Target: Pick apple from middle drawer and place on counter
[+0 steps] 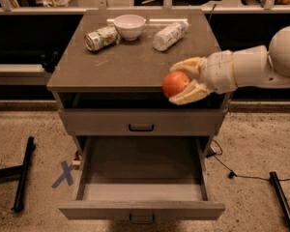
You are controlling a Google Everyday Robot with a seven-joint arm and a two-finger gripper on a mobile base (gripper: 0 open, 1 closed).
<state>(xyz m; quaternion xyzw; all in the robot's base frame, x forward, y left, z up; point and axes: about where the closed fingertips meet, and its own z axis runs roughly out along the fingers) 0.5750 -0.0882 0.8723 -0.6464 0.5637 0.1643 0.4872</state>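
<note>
At the front right corner of the cabinet top, the robot's cream-coloured two-finger gripper (172, 84) is clamped around the small round red-orange apple (177, 83), one finger curved over its top and the other cupped beneath it. The apple is held in the air, seen against the thin front edge of the flat grey-brown counter (135, 57); whether it hangs over the slab or just in front of it cannot be told from this view. Behind the gripper, the thick white arm (253, 64) runs off toward the right side of the view. Directly below the apple is the front of the partly open grey-brown upper drawer with its small black bar handle. Below that, the wide shallow middle drawer (140, 166) is pulled well out, its plain grey inside bare. Toward the back of the counter, well apart from the apple, stand a small white round bowl (129, 25), a silver-green metal can (101, 36) lying on its side just to the left of it, and a clear plastic bottle (169, 35) lying on its side to the right. On the speckled floor (251, 129), a blue tape cross (65, 173) sits left of the open drawer, and a thin black cable (232, 170) trails to the right.
</note>
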